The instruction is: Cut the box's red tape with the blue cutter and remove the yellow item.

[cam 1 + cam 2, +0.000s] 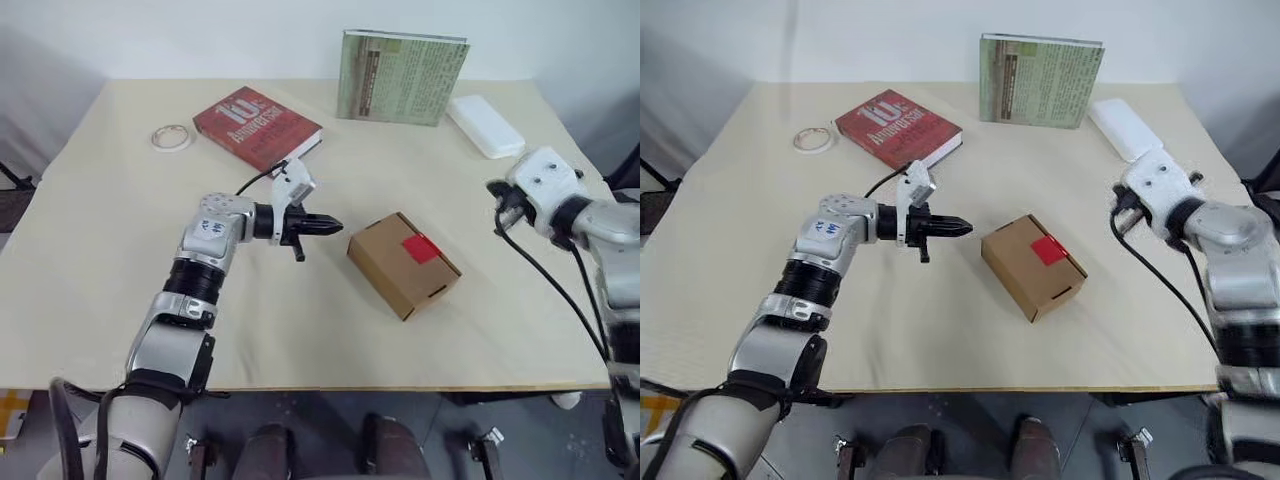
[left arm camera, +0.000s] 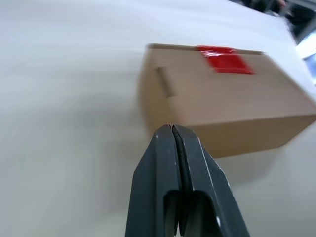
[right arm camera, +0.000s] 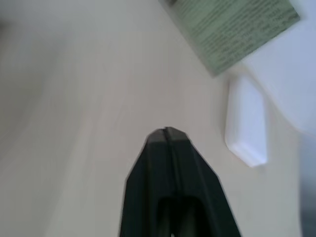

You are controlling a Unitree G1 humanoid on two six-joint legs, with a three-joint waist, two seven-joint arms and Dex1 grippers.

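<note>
The box [image 1: 403,264] lies closed on the table [image 1: 100,250], the red tape [image 1: 421,248] on its top. My left gripper [image 1: 330,227], fingers clenched on nothing, points at the box from just beside it. My right gripper [image 3: 168,133], also clenched and empty, hangs beyond the box near the white case [image 1: 486,125].

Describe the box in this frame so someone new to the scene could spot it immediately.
On the beige table, look near the middle, just ahead of the shut left gripper. The box is a small closed brown cardboard carton, set at an angle. Unlike the red book and flat white case behind it, it carries a square of red tape on top.
</note>
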